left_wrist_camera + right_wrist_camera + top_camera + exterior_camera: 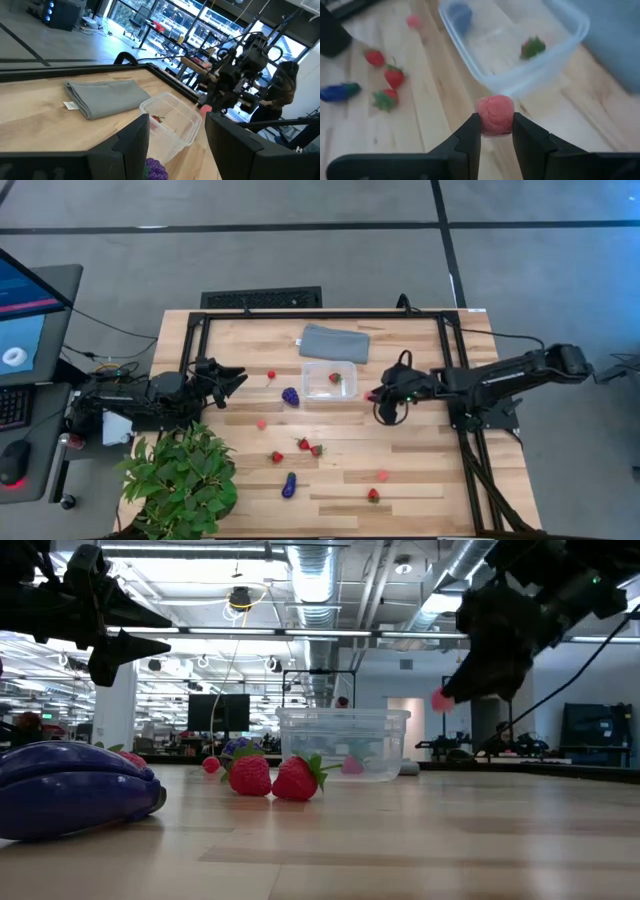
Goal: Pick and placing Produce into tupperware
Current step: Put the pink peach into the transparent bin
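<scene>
The clear tupperware (pixel 329 380) sits mid-table with one strawberry (pixel 335 378) inside; it also shows in the right wrist view (pixel 520 45). My right gripper (pixel 372 395) hovers just right of the box, shut on a pinkish fruit (pixel 495 115), which hangs above the tabletop in the low view (pixel 441 699). Loose strawberries (pixel 303 444) (pixel 373 495), pinkish bits (pixel 261 423) (pixel 382 475) and two purple pieces (pixel 290 395) (pixel 289 485) lie on the wood. My left gripper (pixel 236 380) waits open, raised near the table's left side. My right gripper pinches the pinkish fruit (pixel 495 116) between its two fingertips (pixel 471 131), on the fruit's two opposite sides. The fruit is lifted clear of the table, just outside the tupperware's near-right rim (pixel 535 75).
A flat grey-blue pad (pixel 334 342) lies beyond the box toward the far edge. A leafy green plant (pixel 183 477) stands at the near left corner. A black frame (pixel 320 314) rims the table. Bare wood (pixel 420 450) lies at the near right.
</scene>
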`<state>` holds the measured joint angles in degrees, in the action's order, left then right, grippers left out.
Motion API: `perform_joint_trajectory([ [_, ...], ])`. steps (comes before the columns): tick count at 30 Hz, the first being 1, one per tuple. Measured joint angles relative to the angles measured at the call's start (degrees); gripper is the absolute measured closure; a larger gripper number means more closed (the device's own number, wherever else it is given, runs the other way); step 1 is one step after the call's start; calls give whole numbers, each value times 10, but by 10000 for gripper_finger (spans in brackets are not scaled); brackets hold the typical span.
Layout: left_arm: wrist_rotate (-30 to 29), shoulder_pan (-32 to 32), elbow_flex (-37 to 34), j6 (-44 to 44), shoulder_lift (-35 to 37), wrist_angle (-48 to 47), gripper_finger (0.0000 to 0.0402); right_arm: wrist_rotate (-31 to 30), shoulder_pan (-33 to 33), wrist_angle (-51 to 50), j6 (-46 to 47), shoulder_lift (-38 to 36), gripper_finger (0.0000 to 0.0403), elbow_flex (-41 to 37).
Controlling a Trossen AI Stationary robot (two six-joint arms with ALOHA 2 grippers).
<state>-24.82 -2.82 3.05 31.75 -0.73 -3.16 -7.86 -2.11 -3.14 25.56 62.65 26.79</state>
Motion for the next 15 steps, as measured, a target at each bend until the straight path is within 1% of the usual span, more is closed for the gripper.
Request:
perform_joint_trajectory([
  [4, 0, 0, 0, -7, 0, 0, 219, -14, 2, 1, -16, -17, 280, 22],
  [10, -7, 0, 0, -7, 0, 0, 219, -14, 29, 2, -68, -14, 280, 72],
  [15, -11, 0, 0, -7, 0, 0, 219, -14, 63, 13, -111, 17, 280, 111],
])
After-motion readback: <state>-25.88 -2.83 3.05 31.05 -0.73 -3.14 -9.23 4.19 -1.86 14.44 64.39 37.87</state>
